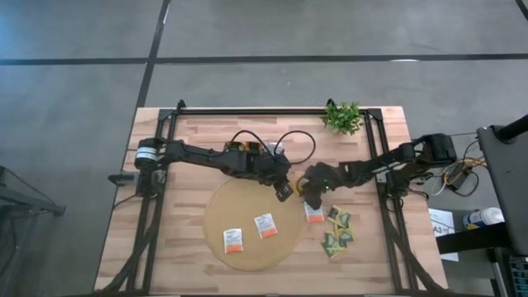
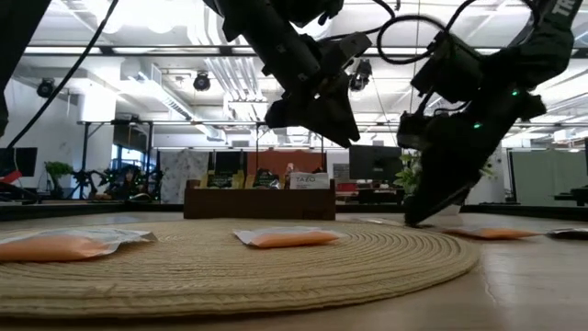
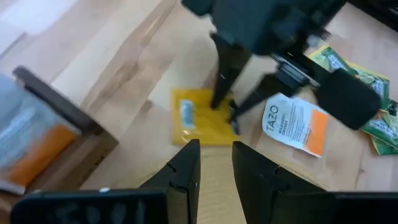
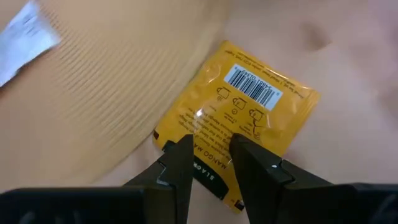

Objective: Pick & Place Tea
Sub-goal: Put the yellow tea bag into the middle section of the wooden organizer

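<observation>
A yellow tea sachet [image 4: 249, 106] lies flat at the round tan mat's [image 1: 247, 210] right rim, partly on the mat. My right gripper [image 4: 208, 146] slants down onto it with its fingers a little apart, reaching table level in the low view [image 2: 409, 219]. My left gripper [image 3: 216, 149] hangs open above and beside it, nothing between its fingers [image 1: 283, 188]. Two white-and-orange sachets [image 1: 233, 241] [image 1: 265, 225] lie on the mat. A third [image 1: 314, 213] lies just off its right edge, with green sachets [image 1: 337, 235] beyond it. My right gripper's fingertips [image 3: 222, 102] come down on the yellow sachet's top face [image 3: 208, 118], near its edge, slanting down from the table's right. The fingers stay apart and the sachet lies flat. Whether the tips press it or stop just above it, I cannot tell.
The dark brown tray [image 3: 62, 112] [image 2: 260, 199] with sachets in it stands behind the mat, mostly under my left arm. A small green plant [image 1: 342, 117] stands at the far right edge. Bare wood lies left of the mat.
</observation>
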